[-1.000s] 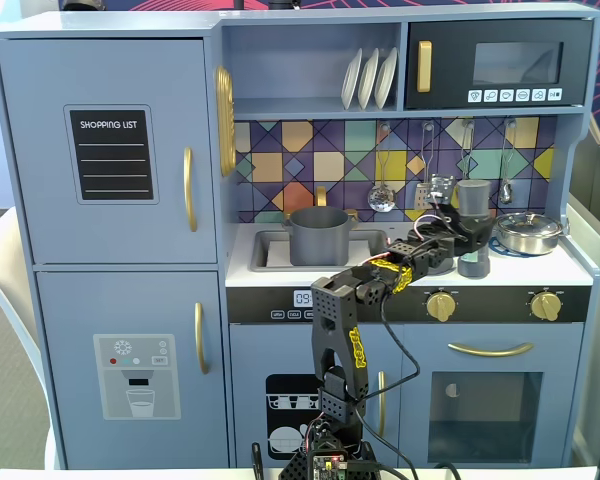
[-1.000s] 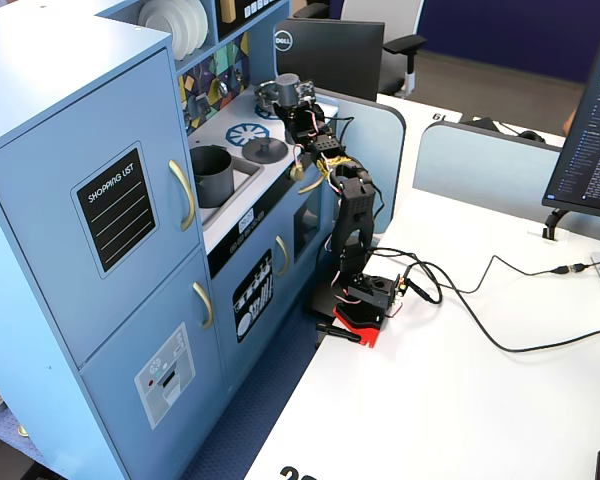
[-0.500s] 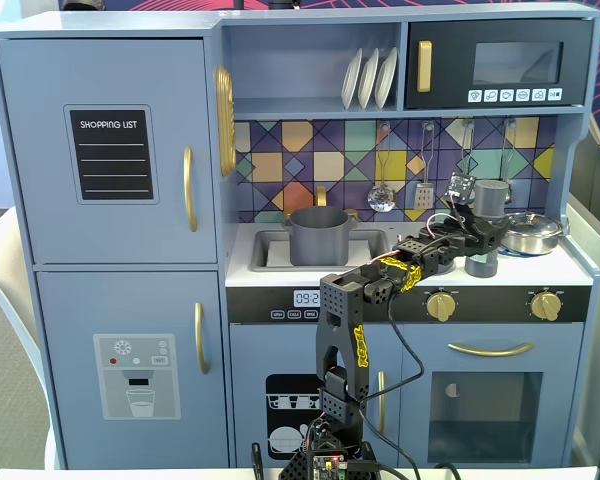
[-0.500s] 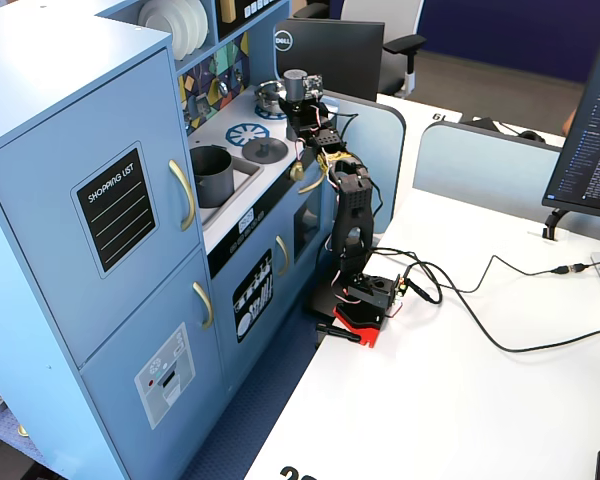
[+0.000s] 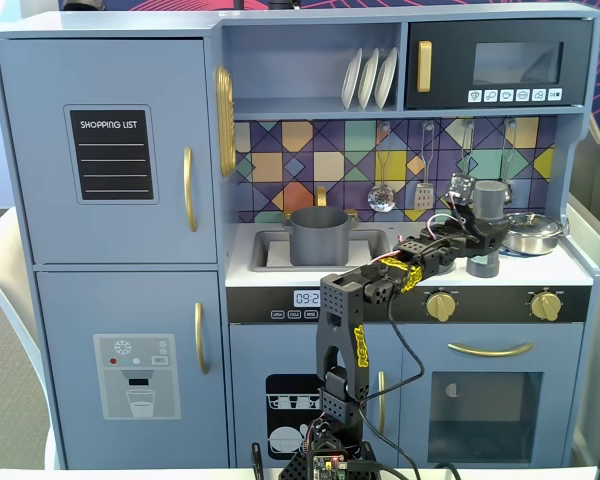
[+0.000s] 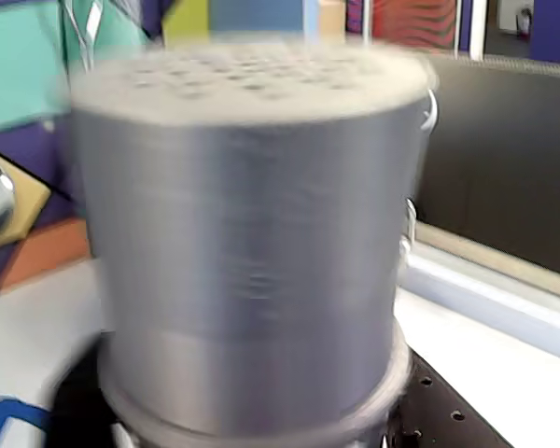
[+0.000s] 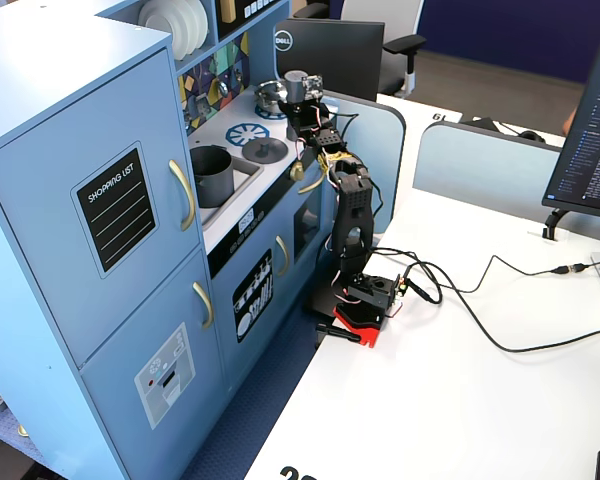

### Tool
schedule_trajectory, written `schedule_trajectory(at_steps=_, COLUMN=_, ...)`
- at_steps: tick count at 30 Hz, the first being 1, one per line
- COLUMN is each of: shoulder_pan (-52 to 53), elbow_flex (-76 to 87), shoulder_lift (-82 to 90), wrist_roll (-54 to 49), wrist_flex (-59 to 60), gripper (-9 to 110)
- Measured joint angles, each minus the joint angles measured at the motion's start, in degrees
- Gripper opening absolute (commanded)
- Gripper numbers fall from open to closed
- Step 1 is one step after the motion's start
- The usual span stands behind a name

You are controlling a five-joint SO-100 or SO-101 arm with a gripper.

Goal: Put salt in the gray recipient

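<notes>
The salt [image 5: 488, 205] is a tall gray cylinder on the stove side of the toy kitchen counter, right of the sink. Its holed cap [image 6: 243, 79] and upper body fill the blurred wrist view; no label shows there. My gripper [image 5: 483, 240] has its jaws against both sides of the shaker's lower part, shut on it. The shaker's base is at or just above the counter. The gray recipient [image 5: 320, 235], a matte dark-gray pot, stands in the sink to the left in a fixed view. In both fixed views, shaker [image 7: 296, 85] and pot [image 7: 213, 175] are well apart.
A shiny steel pan [image 5: 533, 233] sits just right of the shaker. A flat gray lid with knob [image 7: 265, 150] lies on the counter between sink and stove. Utensils [image 5: 382, 195] hang on the backsplash. The microwave shelf [image 5: 495, 65] overhangs the stove.
</notes>
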Motion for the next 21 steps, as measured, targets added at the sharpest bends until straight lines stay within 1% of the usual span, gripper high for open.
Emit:
schedule_trajectory(at_steps=4, shoulder_pan=0.7, elbow_flex=1.5, shoulder_lift=0.3, wrist_roll=-1.1, wrist_flex=-0.3, gripper=54)
schedule_trajectory(at_steps=7, shoulder_pan=1.3, elbow_flex=2.8, shoulder_lift=1.1, wrist_roll=-2.3, wrist_flex=-0.4, gripper=51)
schedule_trajectory(at_steps=9, shoulder_pan=1.9, elbow_flex=5.1, shoulder_lift=3.5, wrist_roll=-3.2, wrist_flex=-0.3, gripper=44)
schedule_trajectory(at_steps=13, shoulder_pan=3.4, elbow_flex=14.5, shoulder_lift=14.0, wrist_roll=-6.1, wrist_flex=4.5, gripper=22)
schedule_trajectory(at_steps=15, shoulder_pan=3.8, elbow_flex=20.1, shoulder_lift=22.1, wrist_roll=-7.0, wrist_flex=11.1, gripper=14)
schedule_trajectory(at_steps=17, shoulder_pan=3.7, elbow_flex=25.5, shoulder_lift=31.7, wrist_roll=-7.6, wrist_flex=20.7, gripper=3)
schedule_trajectory(at_steps=18, shoulder_pan=2.7, elbow_flex=27.9, shoulder_lift=37.1, wrist_roll=-8.6, wrist_flex=26.0, gripper=0)
schedule_trajectory(at_steps=21, shoulder_pan=-3.9, elbow_flex=32.8, shoulder_lift=53.0, wrist_roll=-12.6, wrist_flex=44.0, gripper=0)
